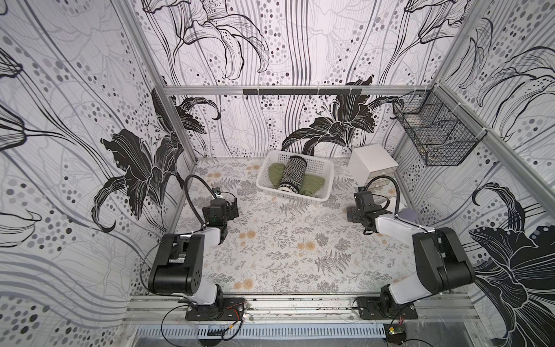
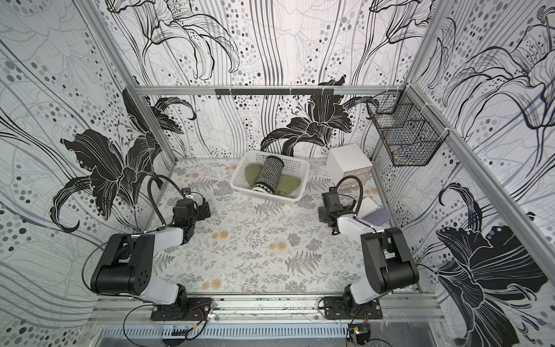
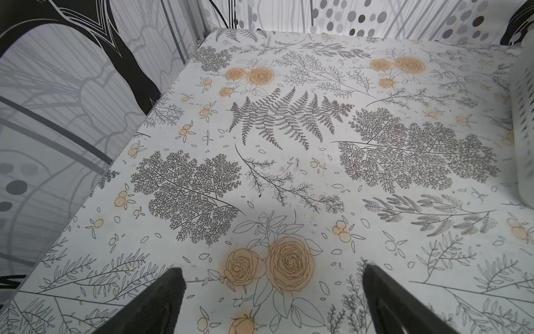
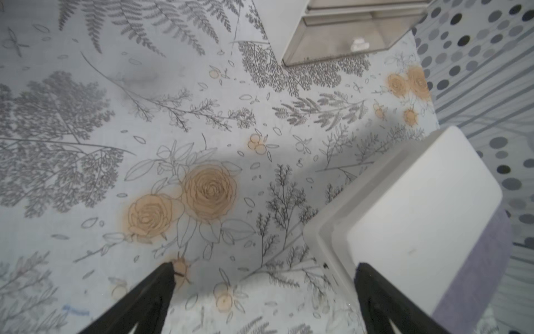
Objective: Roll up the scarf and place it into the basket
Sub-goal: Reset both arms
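In both top views the scarf (image 1: 292, 174) (image 2: 268, 172), a black-and-white zigzag roll, lies inside the white perforated basket (image 1: 288, 195) (image 2: 264, 194) at the back of the table. It rests between two green rolls (image 1: 276, 174) (image 1: 312, 184). My left gripper (image 1: 232, 208) (image 3: 271, 270) hovers low over the table, left of the basket, open and empty. My right gripper (image 1: 353, 214) (image 4: 265, 266) hangs over the table to the right of the basket, also open and empty. The left wrist view catches only the basket's wall (image 3: 523, 115).
A small white drawer box (image 1: 372, 163) (image 4: 346, 29) stands at the back right. A flat white box (image 2: 368, 205) (image 4: 419, 208) on a purple pad (image 2: 377, 216) lies by the right wall, close to my right gripper. A black wire basket (image 1: 435, 132) hangs on that wall.
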Available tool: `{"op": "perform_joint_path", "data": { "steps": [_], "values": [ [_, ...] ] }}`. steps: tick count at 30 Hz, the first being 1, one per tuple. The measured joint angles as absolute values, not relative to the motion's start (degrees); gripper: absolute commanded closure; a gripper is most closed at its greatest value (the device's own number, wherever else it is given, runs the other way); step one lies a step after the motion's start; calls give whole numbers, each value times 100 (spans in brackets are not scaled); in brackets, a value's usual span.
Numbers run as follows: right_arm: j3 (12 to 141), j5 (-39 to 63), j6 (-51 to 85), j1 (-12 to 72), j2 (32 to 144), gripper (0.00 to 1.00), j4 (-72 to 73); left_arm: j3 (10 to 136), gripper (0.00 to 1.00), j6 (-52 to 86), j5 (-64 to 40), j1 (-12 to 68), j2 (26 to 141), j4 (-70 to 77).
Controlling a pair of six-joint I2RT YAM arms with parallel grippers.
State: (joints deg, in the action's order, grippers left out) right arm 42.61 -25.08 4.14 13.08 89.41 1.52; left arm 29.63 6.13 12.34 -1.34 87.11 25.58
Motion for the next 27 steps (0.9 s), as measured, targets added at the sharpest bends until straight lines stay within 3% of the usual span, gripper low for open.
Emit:
{"op": "perform_joint_path", "data": {
  "steps": [6, 16, 19, 27],
  "values": [
    [3358, -2545, 75, 1151, 8764, 0, 2047, 1629, 1, 532, 991, -207, 8720, 4890],
    [2449, -1413, -163, 727, 8512, 0, 3745, 1938, 0, 449, 587, -270, 8748, 5094],
    [1887, -1020, -156, 534, 8593, 0, 4831, 1935, 0, 449, 587, -270, 8748, 5081],
    [2008, -672, -202, 381, 8604, 0, 4882, 1938, 0, 449, 585, -274, 8748, 5078]
  ]
}}
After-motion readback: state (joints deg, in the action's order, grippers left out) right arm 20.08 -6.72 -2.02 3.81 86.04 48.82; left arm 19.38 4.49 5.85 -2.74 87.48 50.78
